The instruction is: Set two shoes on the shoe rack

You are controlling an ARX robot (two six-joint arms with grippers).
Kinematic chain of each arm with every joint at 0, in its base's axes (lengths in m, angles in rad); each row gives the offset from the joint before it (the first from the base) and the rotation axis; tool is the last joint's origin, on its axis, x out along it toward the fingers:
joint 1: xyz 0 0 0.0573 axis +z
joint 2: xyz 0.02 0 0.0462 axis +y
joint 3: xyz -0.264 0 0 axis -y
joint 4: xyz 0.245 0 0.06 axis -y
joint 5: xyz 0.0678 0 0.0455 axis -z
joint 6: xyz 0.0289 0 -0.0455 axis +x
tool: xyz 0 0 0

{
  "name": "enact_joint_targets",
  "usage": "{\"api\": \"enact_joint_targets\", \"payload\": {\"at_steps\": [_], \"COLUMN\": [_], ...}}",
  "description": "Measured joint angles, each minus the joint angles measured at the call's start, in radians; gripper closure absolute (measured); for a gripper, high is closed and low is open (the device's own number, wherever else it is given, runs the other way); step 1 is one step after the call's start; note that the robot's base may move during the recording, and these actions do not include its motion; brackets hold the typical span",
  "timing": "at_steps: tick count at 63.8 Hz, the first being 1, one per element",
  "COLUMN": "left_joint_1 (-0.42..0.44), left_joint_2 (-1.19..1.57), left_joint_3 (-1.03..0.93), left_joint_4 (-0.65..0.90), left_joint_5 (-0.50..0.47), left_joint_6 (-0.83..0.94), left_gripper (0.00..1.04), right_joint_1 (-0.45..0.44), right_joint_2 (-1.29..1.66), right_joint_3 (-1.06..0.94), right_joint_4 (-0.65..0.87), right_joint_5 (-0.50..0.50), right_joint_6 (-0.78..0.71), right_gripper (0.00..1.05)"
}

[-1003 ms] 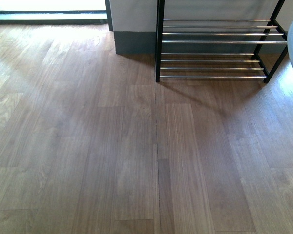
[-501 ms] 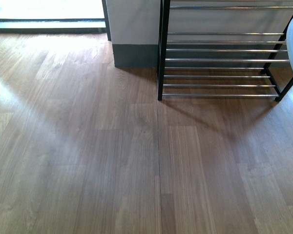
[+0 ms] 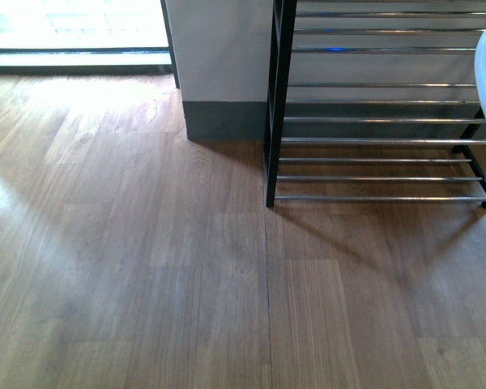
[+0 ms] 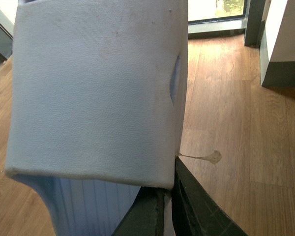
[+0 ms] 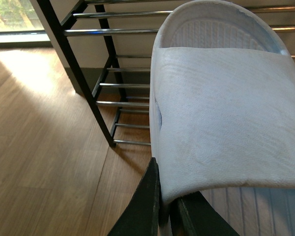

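Clamped at one side for carrying: left slide (image 4: 98,88) in left gripper (image 4: 167,196), right slide (image 5: 226,123) in right gripper (image 5: 167,196). Aimed at shoe rack (image 3: 279,97), upper right of front frame; right slide at right edge.

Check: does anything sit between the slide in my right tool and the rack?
Nothing visible does. The right tool holds the slide facing the rack. Its visible bars carry no shoes, and only wall and wood floor show between them.
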Motion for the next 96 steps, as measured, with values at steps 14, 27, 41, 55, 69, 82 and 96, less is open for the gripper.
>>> {"api": "enact_joint_targets", "payload": {"at_steps": [14,27,41,55,69,82,96], "left_joint_1": [0.000,0.000,0.000,0.000,0.000,0.000,0.000], "left_joint_2": [0.000,0.006,0.005,0.005,0.005,0.005,0.005], "left_joint_3": [0.000,0.000,0.000,0.000,0.000,0.000,0.000], "left_joint_4": [0.000,0.000,0.000,0.000,0.000,0.000,0.000], "left_joint_5": [0.000,0.002,0.001,0.001,0.000,0.001,0.001], "left_joint_6": [0.000,0.000,0.000,0.000,0.000,0.000,0.000], "left_gripper": [1.03,1.03,1.03,1.03,1.03,1.03,1.03], "right_joint_1": [0.000,0.000,0.000,0.000,0.001,0.001,0.001], "right_joint_2": [0.000,0.004,0.004,0.004,0.004,0.004,0.004], "right_joint_3": [0.000,0.000,0.000,0.000,0.000,0.000,0.000], "right_joint_4": [0.000,0.000,0.000,0.000,-0.001,-0.001,0.000], "right_joint_5": [0.000,0.000,0.002,-0.002,-0.004,-0.002,0.001], "right_joint_6": [0.000,0.000,0.000,0.004,0.010,0.010,0.009], "right_gripper": [1.03,1.03,1.03,1.03,1.03,1.03,1.03]}}
